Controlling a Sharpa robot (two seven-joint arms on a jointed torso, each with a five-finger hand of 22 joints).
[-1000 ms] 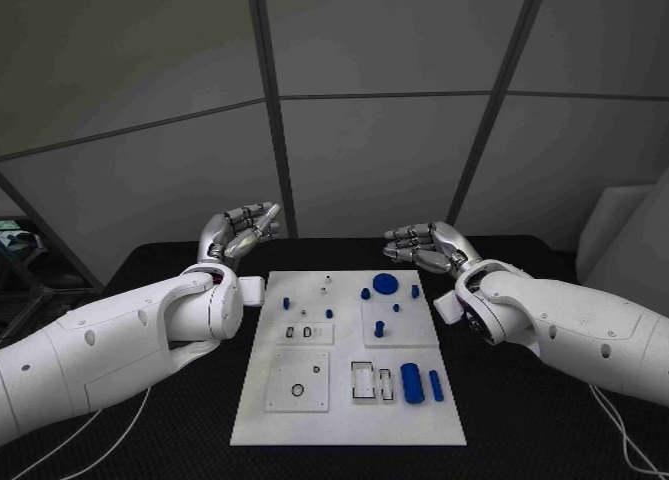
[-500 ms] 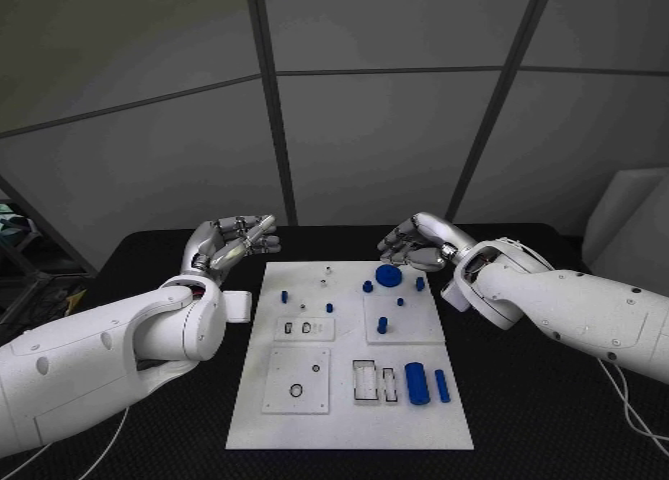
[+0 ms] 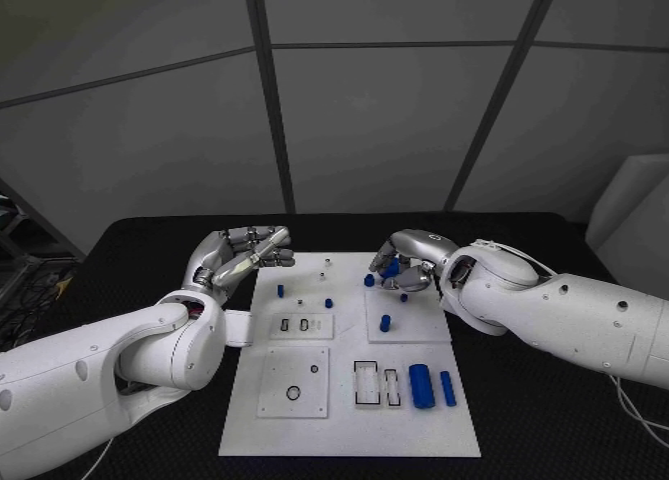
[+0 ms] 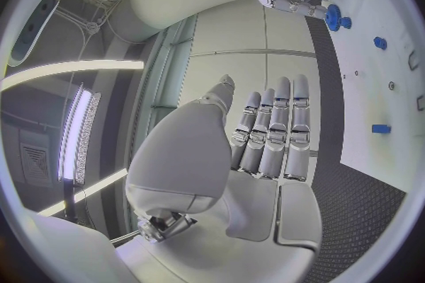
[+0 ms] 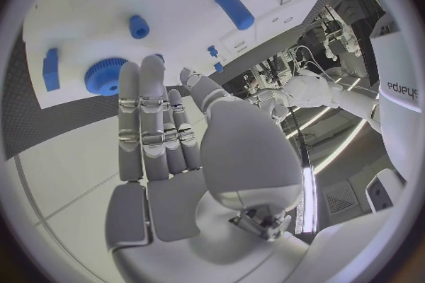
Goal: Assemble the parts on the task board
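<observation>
We see the blue gear point(image 3: 390, 268) near the far edge of the task board point(image 3: 349, 425), with our right hand point(image 3: 399, 267) just above it, fingers partly closed and holding nothing; our left hand point(image 3: 245, 250) hovers beside the board's far left corner, fingers loosely bent, also empty; we judge the gear light, rigid and slick plastic, best pinched across its toothed rim, where the ridges should give some purchase.
</observation>
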